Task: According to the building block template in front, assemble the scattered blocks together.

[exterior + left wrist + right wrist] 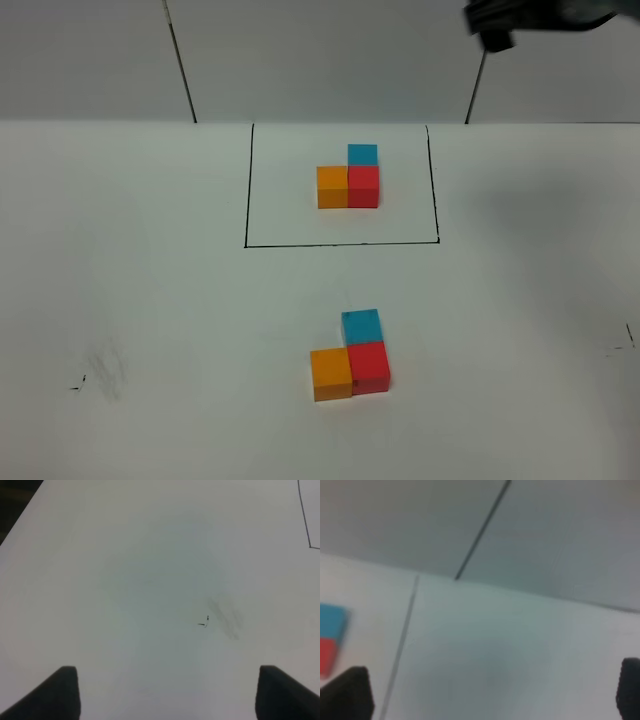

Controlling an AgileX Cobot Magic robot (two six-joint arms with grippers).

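White table with a grey panelled wall behind it, plus a few pen scuffs on the left side. The template sits inside its black frame at the far middle. The blocks are nearer, already touching in the same L: orange left, red right, blue behind red. My right pincer is up high at the far right, spread wide, holding nothing. My left pincer hovers over bare table, fingers apart, empty.
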